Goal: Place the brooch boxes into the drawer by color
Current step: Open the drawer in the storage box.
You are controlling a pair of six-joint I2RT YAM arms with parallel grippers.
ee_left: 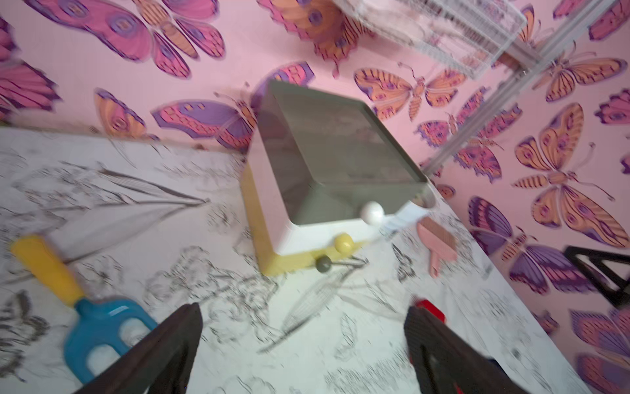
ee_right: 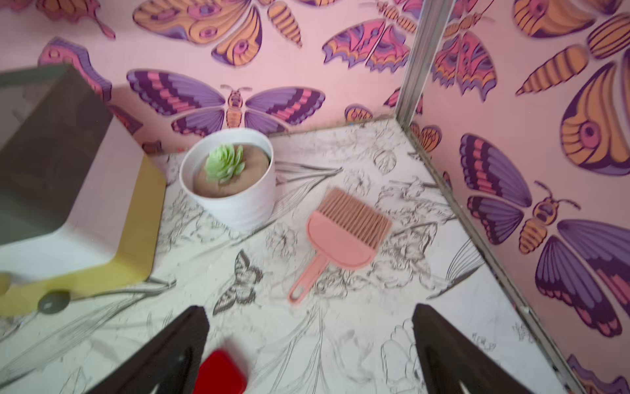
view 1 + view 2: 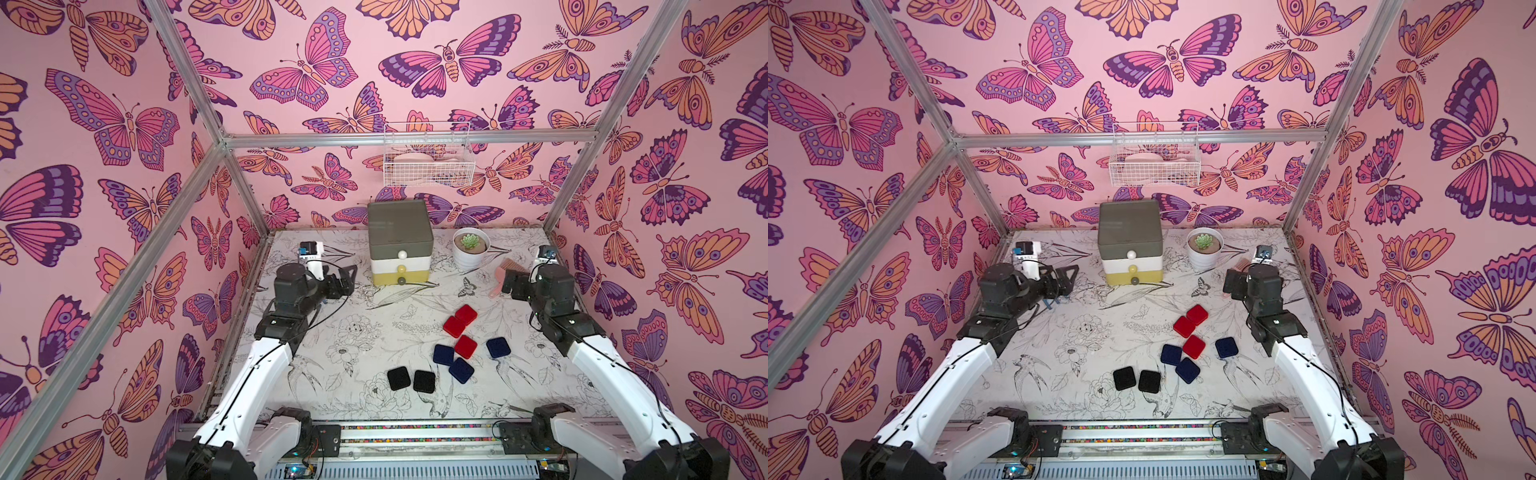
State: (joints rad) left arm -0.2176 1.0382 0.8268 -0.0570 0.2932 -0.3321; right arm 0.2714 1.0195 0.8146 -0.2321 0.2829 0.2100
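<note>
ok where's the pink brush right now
In the right wrist view the pink hand brush lies flat on the table, back right, just right of the white succulent pot and ahead of the right gripper.

3 red boxes [image 3: 465,314], 3 navy [image 3: 498,347], 2 blk [image 3: 398,377]

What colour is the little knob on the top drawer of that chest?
White knob, on the grey top drawer; the left wrist view shows it best.

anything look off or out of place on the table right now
Nothing looks spilled or damaged. The drawer stands square, and all three tiers look shut. The only untidy spot: one red box lies tight against a navy box, colours mixed.
</note>
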